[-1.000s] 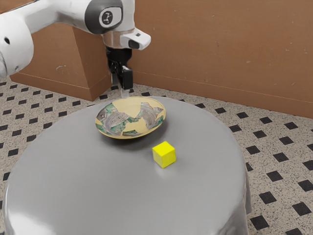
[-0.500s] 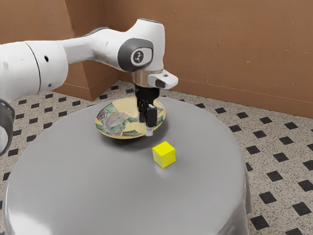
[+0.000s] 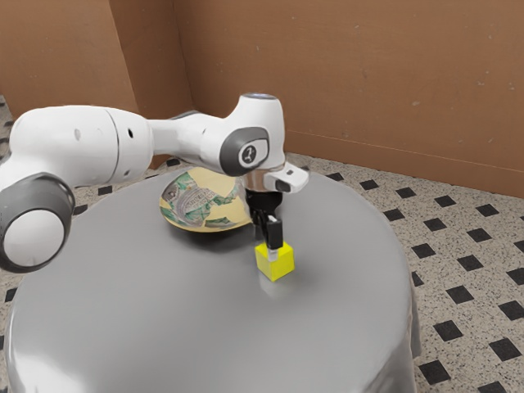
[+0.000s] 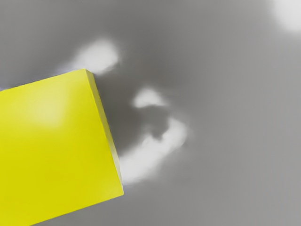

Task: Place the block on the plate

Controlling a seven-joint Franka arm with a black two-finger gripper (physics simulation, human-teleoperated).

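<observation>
My gripper (image 3: 268, 246) is down at the yellow block (image 3: 284, 265), its fingers open and apart. One fingertip overlaps the block's upper part in the exterior view, while the other is partly hidden behind. The block rests on the grey table. In the wrist view the block (image 4: 51, 150) shows large, its flat top toward the camera and turned at a slant. The patterned plate (image 3: 190, 201) sits beside the block, toward the exterior view's upper left, partly covered by the hand and arm.
The round table (image 3: 180, 319) has a grey cloth that hangs over its edge. A brown wall (image 3: 393, 90) rises beyond it, above a speckled floor with dark diamonds (image 3: 448, 330).
My hand has come down from above the plate to the block, moving toward the exterior view's right and nearer the camera. Block and plate have stayed where they were.
</observation>
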